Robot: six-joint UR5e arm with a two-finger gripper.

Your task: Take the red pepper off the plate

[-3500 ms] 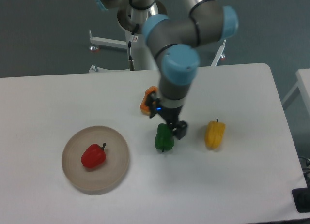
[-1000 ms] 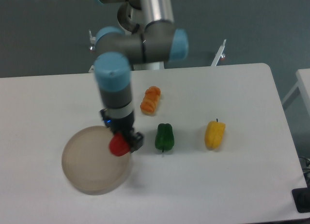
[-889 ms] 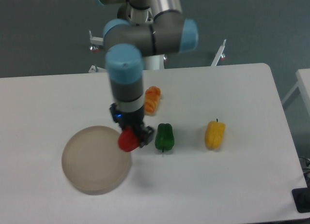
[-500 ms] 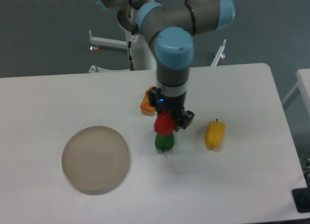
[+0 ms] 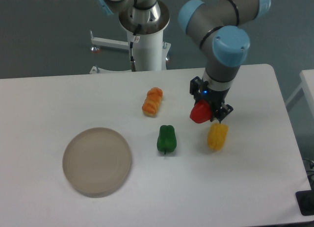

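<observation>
camera: white desk (image 5: 73,94), grey floor behind | tool (image 5: 208,112) clamped on red pepper (image 5: 199,113), held above yellow pepper (image 5: 217,135), well apart from plate (image 5: 96,161) | green pepper (image 5: 166,138) mid-desk | fingertips partly hidden by the pepper

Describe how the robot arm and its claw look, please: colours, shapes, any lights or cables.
The arm is made of thick grey cylinders with light-blue round joint caps. The claw is small and black, with a tiny blue light above it. A thin dark cable runs down the silver base column.
</observation>
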